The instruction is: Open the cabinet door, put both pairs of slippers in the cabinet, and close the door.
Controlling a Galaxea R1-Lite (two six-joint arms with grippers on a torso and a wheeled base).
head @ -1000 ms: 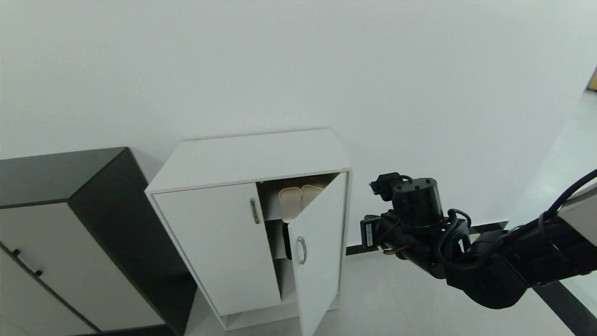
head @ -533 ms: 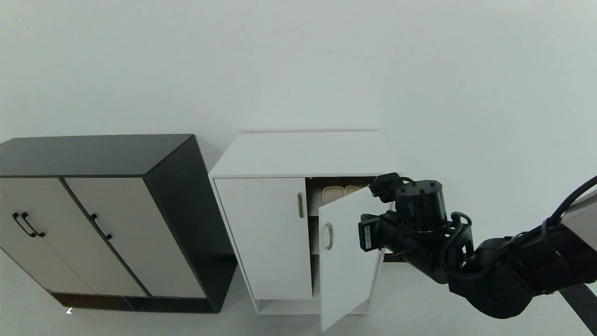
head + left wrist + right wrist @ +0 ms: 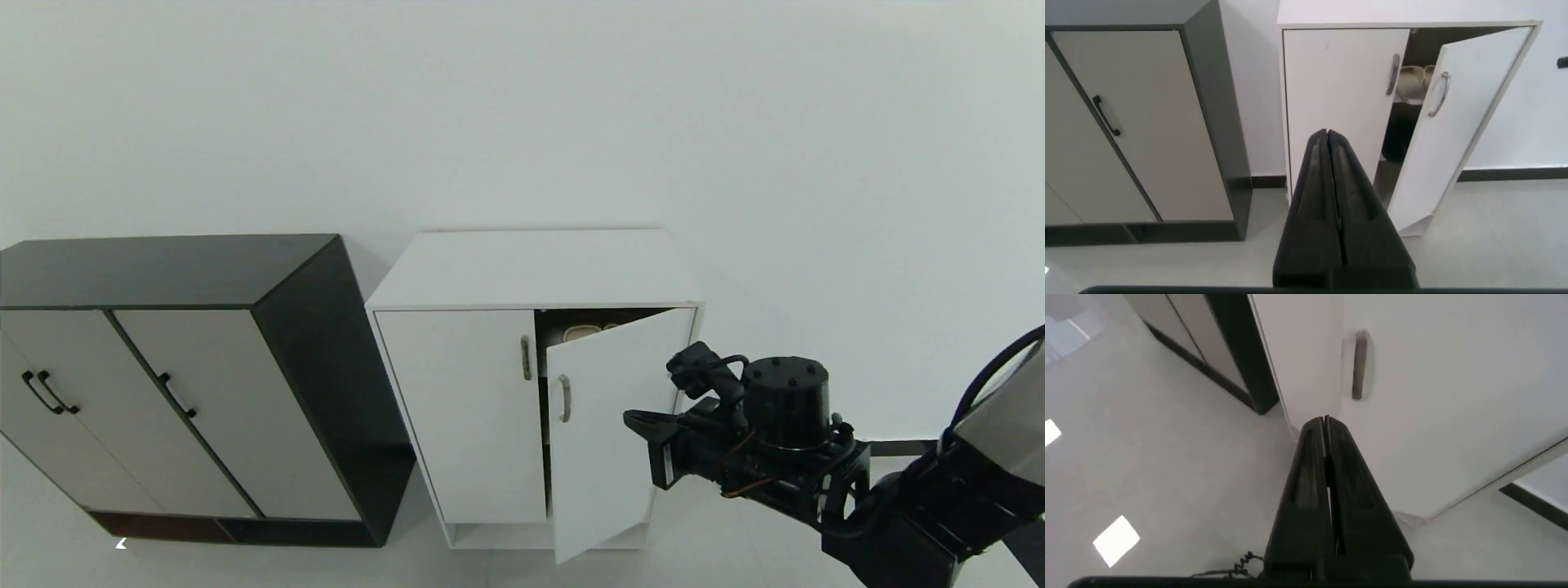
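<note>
Cabinet with its door ajar: the white cabinet [image 3: 531,269] stands against the wall [image 3: 522,122] at 6 o'clock from the head view's centre. Its right-hand door [image 3: 608,433] is swung partway out from hinges on its 3 o'clock edge, and its left-hand door [image 3: 461,412] is shut. Through the gap at the top, a pair of beige slippers [image 3: 581,331] lies high inside. The left wrist view looks deeper in, showing the same slippers side by side and, beneath them, a dark shape [image 3: 1398,131] too dim to identify.

The right arm [image 3: 784,449] comes in from 4 o'clock, level with the door's lower half. The right wrist view shows the right gripper [image 3: 1327,429], fingers pressed together and holding nothing, pointing at the door's outer face near its handle [image 3: 1359,366]. Whether it touches the panel cannot be told. The left gripper [image 3: 1327,139], likewise closed and empty, hangs well back from the cabinet, facing its front. A black cabinet [image 3: 326,367] with pale doors stands just beside it at 9 o'clock.
</note>
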